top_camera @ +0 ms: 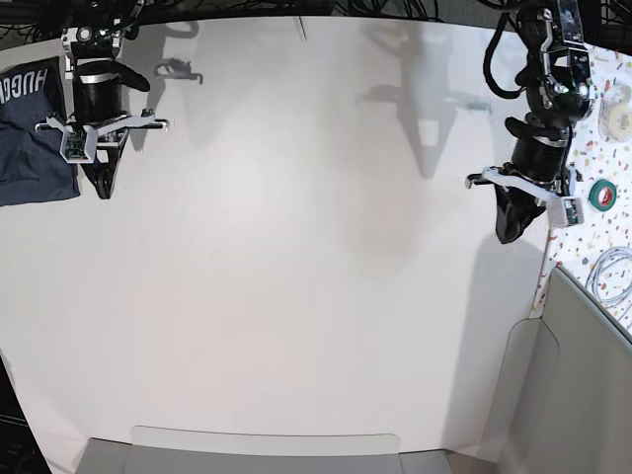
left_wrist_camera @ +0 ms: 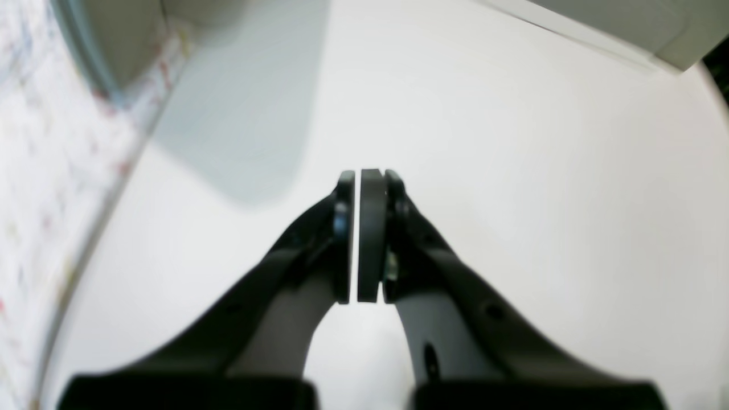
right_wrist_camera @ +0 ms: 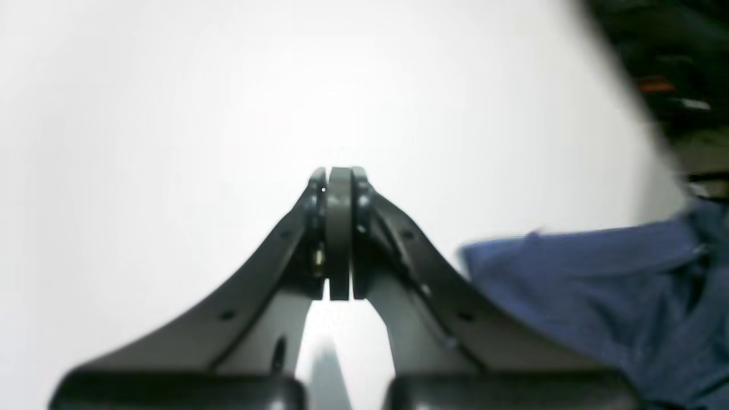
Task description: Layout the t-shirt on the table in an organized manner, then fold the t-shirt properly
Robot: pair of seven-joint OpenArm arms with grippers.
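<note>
Right now I see the t-shirt (top_camera: 35,133) lying at the edge of the white surface (top_camera: 296,257), beside my right gripper (right_wrist_camera: 339,182); it looks folded, though the wrist view blurs it. Both that gripper and the left gripper (left_wrist_camera: 369,182) hang with jaws pressed together, holding nothing.

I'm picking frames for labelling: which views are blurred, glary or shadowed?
Right wrist view: t-shirt smeared, table washed out. Left wrist view: soft, shut left gripper fairly clear. Base view: sharpest, with arm shadows along the far table edge.
</note>
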